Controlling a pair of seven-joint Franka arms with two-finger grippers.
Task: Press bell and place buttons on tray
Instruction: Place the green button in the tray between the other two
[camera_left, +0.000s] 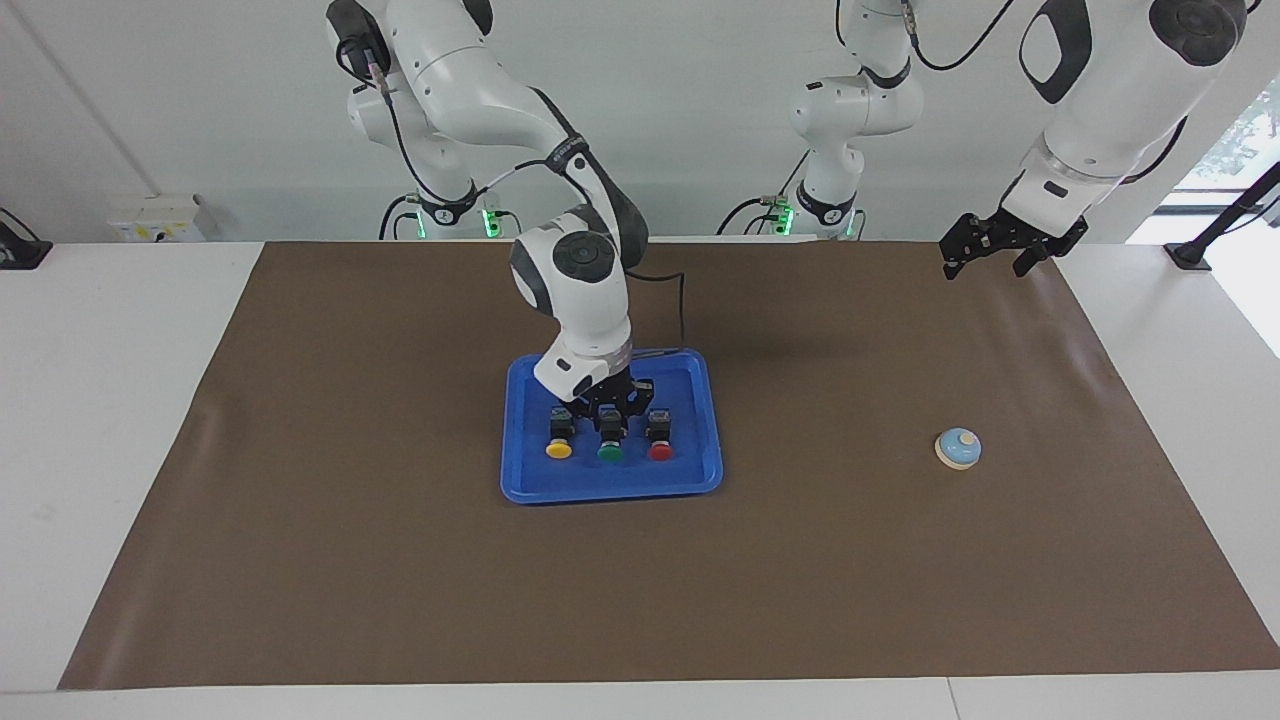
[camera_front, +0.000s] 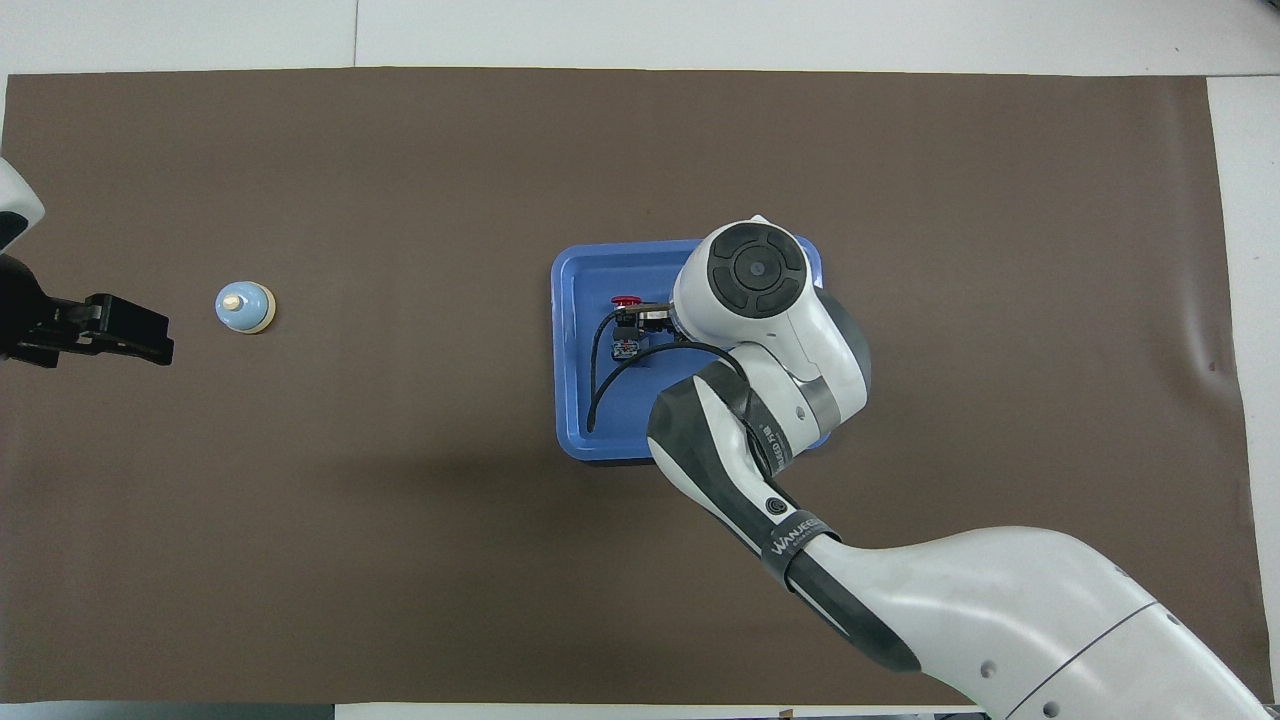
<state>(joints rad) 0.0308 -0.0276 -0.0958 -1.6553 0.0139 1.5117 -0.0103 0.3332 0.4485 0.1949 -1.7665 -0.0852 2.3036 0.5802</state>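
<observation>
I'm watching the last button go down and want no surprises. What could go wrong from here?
1. The right gripper sits at the green button, closely flanked by the yellow button and the red button in the blue tray; pulling away could knock a neighbour.
2. If the green button sticks, it may lift or tip.

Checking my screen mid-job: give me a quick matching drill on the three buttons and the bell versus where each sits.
Things:
1 green button
2 yellow button
3 red button
4 bell

Places:
A on the brown mat, off the tray
B middle of the row, under the right gripper
C row end toward the left arm
D row end toward the right arm

Pairs: 1-B, 2-D, 3-C, 4-A
</observation>
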